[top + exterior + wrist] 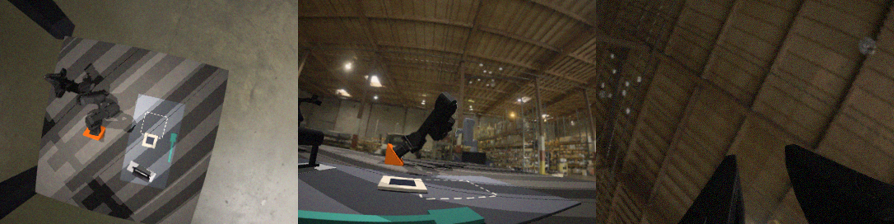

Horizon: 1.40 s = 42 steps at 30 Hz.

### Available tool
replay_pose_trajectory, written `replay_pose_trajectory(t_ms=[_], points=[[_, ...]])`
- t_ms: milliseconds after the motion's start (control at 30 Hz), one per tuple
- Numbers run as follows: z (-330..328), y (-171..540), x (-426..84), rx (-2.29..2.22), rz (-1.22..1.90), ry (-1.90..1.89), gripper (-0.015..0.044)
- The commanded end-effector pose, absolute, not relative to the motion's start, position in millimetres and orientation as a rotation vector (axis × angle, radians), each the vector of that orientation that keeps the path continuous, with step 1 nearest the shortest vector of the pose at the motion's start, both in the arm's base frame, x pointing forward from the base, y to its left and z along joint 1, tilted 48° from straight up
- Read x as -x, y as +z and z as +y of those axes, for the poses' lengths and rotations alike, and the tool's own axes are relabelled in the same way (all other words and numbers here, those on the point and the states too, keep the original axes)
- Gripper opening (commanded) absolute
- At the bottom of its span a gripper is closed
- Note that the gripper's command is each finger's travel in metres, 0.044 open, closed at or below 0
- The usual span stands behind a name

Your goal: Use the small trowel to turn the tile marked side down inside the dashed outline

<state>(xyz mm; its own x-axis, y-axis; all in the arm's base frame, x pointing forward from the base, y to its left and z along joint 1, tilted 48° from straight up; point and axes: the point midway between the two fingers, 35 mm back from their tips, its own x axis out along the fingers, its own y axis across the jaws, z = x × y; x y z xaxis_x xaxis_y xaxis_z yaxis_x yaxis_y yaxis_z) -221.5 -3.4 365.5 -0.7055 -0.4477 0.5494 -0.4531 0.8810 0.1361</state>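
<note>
With my end effector [46,77] [761,159] partly open and empty, I'd approach the trowel's handle [170,155] [343,217] squarely.

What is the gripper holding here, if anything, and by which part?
Nothing is held: the gripper has its fingers apart with only ceiling between them, and the teal trowel lies on the mat.

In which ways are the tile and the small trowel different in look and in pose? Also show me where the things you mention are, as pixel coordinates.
The tile [145,143] [421,188] is a cream square with a dark centre; the trowel [170,149] [456,216] is green, long and narrow. The tile lies close to the dashed outline [155,113] [458,198], the trowel farther away. Both lie flat on the mat [133,123] [545,203].
</note>
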Motion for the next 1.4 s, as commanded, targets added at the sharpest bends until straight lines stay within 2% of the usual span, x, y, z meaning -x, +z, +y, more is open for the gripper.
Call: replay_pose_trajectory(t_ms=[0,367,500,933,1300,1367], points=[[-3,366,222,-0.648,-2.456,0.012,0.0100],[-3,366,221,-0.649,-2.456,0.012,0.0100],[-3,366,221,-0.649,-2.456,0.012,0.0000],[-3,366,221,-0.649,-2.456,0.012,0.0000],[4,367,224,-0.628,-2.472,0.057,0.0284],[8,368,225,-0.614,-2.482,0.087,0.0300]])
